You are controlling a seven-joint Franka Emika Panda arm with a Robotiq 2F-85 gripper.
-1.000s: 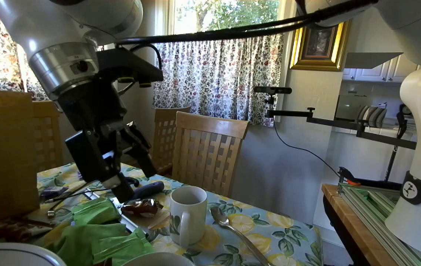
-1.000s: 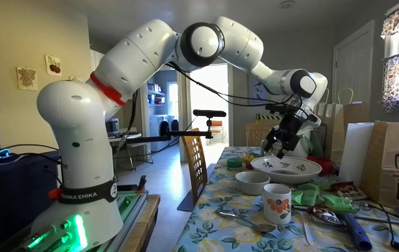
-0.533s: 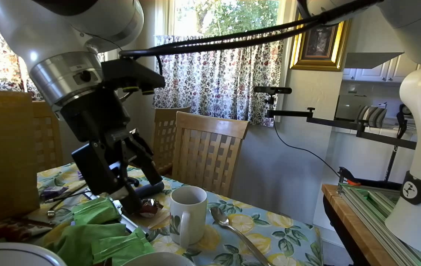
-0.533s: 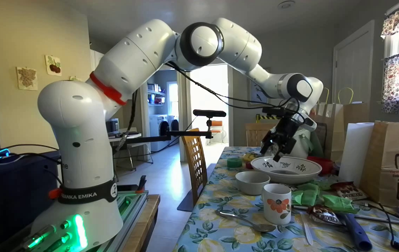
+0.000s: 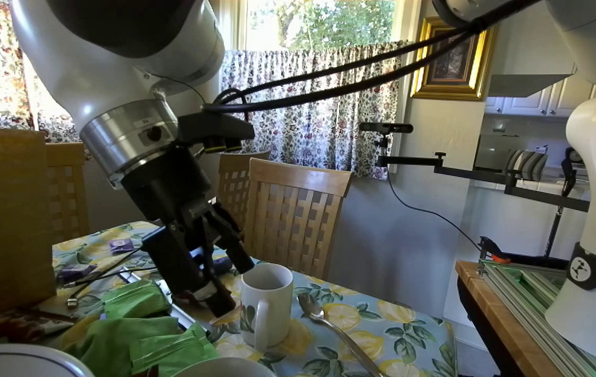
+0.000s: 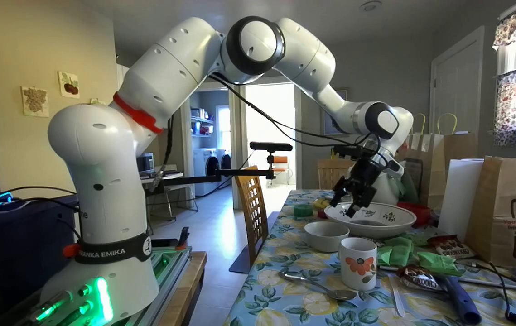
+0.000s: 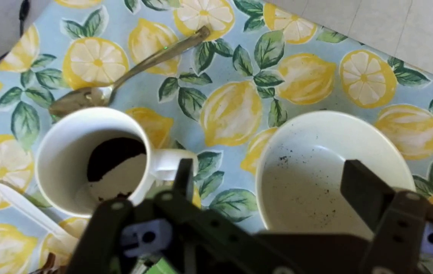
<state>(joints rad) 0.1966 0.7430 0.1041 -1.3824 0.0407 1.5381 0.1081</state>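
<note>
The gripper (image 7: 267, 167) hangs over the lemon cloth (image 7: 231, 114), its fingers wide apart and holding nothing. Near it, a white mug (image 7: 62, 163) with dark stuff (image 7: 106, 160) inside stands beside a spoon (image 7: 87, 98), and a white bowl (image 7: 296, 186) sits close by.

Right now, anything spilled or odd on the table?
Yes: dark specks dot the inside of the white bowl; its visible interior is otherwise bare, so they look stray. They resemble the dark contents of the mug.
</note>
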